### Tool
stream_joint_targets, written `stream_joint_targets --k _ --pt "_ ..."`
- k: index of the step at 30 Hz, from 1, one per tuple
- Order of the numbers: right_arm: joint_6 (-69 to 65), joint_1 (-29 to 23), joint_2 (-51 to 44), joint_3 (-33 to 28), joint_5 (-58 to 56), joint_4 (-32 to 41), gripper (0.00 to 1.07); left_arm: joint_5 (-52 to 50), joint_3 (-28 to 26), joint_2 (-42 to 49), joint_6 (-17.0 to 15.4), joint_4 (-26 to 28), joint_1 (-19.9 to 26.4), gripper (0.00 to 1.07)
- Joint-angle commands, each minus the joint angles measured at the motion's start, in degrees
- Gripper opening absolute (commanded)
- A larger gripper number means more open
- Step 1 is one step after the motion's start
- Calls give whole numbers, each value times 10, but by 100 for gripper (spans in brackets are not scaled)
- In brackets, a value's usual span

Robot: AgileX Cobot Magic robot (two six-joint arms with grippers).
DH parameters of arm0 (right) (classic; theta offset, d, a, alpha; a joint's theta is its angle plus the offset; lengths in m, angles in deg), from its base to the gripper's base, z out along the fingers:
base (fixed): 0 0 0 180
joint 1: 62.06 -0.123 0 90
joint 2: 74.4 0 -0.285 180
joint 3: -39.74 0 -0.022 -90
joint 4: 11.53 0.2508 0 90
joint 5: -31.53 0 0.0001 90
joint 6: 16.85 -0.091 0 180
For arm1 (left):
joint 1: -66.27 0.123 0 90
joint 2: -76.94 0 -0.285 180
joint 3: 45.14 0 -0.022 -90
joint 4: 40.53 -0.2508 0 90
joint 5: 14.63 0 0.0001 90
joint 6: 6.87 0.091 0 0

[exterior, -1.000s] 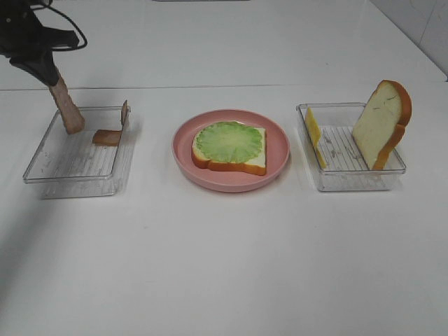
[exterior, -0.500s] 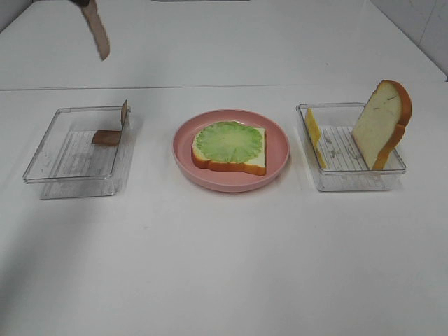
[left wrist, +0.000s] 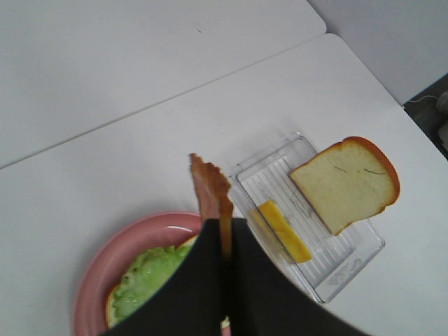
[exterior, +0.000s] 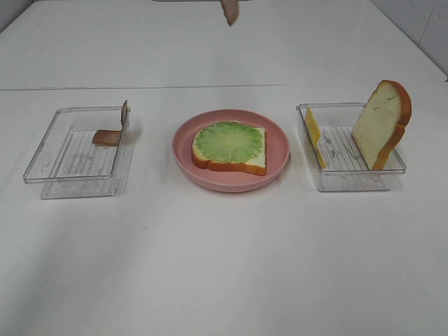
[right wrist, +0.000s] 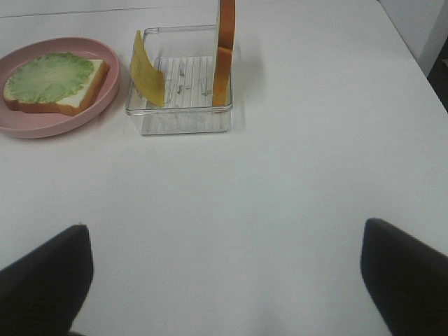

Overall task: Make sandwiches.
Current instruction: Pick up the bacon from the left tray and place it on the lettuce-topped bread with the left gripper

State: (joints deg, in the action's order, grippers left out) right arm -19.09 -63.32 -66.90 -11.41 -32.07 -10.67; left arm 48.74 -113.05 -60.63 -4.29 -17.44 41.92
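Observation:
A bread slice topped with a green lettuce leaf [exterior: 229,145] lies on the pink plate [exterior: 277,162] at the middle of the table. My left gripper [left wrist: 225,234] is shut on a brown bacon strip [left wrist: 208,189] and holds it high above the plate. In the exterior view only the strip's end [exterior: 229,12] shows at the top edge. Two more bacon pieces [exterior: 107,137] lie in the left tray [exterior: 52,164]. The right tray [exterior: 350,178] holds a yellow cheese slice [exterior: 313,133] and an upright bread slice [exterior: 381,124]. My right gripper [right wrist: 224,287] is open and empty, well up over the table in front of that tray.
The right wrist view shows the plate [right wrist: 42,126], the cheese [right wrist: 147,70] and the bread slice edge-on [right wrist: 225,49] in their tray [right wrist: 178,120]. White table surface lies all around the trays and in front of them.
The left gripper lifted the bacon strip out of the left tray, then carried it up and to the right, to above the pink plate. The right arm has not moved.

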Motion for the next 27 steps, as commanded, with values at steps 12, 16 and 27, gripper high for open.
stream_joint_targets --k 12,16,27 --pt "2 2 -14 -2 6 1 98 -27 -2 -109 -15 68 -54 0" --pt "2 2 -14 -2 6 1 98 -21 -2 -132 -18 84 -61 0" --pt "2 2 -14 -2 6 2 98 15 -2 -178 -18 88 -67 0"
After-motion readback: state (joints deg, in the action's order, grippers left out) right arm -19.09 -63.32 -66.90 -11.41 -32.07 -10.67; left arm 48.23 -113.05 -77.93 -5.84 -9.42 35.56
